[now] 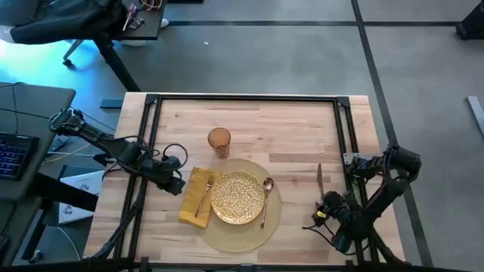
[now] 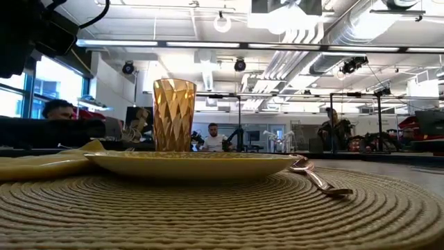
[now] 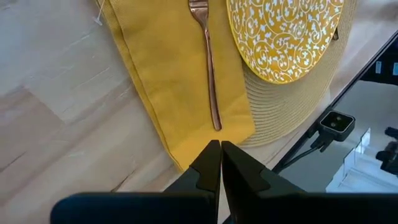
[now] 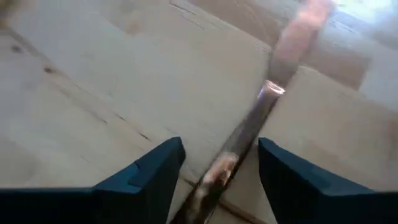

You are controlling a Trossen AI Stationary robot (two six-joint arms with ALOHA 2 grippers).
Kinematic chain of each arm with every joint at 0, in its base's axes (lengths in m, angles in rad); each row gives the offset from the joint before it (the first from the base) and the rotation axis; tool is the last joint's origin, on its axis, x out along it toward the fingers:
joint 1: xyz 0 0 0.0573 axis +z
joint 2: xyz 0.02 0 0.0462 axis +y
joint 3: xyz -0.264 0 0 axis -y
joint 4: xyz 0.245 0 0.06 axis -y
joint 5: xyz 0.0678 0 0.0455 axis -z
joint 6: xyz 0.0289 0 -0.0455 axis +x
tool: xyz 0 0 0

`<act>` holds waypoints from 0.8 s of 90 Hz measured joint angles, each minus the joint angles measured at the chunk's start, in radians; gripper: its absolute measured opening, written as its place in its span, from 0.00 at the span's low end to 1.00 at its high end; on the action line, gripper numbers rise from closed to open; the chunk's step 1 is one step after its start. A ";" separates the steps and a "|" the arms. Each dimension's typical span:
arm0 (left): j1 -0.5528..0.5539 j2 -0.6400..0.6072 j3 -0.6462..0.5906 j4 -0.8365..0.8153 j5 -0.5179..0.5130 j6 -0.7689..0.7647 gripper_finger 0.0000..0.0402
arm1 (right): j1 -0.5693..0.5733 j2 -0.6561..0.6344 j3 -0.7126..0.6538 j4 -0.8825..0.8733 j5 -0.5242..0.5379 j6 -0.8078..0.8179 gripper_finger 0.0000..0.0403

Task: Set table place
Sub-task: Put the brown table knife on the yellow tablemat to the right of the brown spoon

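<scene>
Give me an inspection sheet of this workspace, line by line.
Surface: table, light wood planks, black frame.
Job's things: woven placemat under the gold plate; fork on the yellow napkin; spoon beside the plate; amber glass behind it; knife lies apart on bare wood to the right.
Clutter: nothing seen.
Grippers: left claw shut, near the napkin's edge; right claw open, astride the knife.
Cables: run along both arms.
Surroundings: desk with keyboard at left; people sit in the room behind.
</scene>
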 joint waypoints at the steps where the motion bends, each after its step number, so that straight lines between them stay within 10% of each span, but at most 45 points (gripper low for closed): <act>1: 0.000 0.000 0.000 0.000 0.000 0.000 0.00 | -0.003 0.000 0.000 0.000 0.003 -0.003 0.45; 72: 0.000 0.000 0.000 0.001 -0.019 0.000 0.00 | -0.045 0.096 -0.027 0.124 0.214 -0.141 0.26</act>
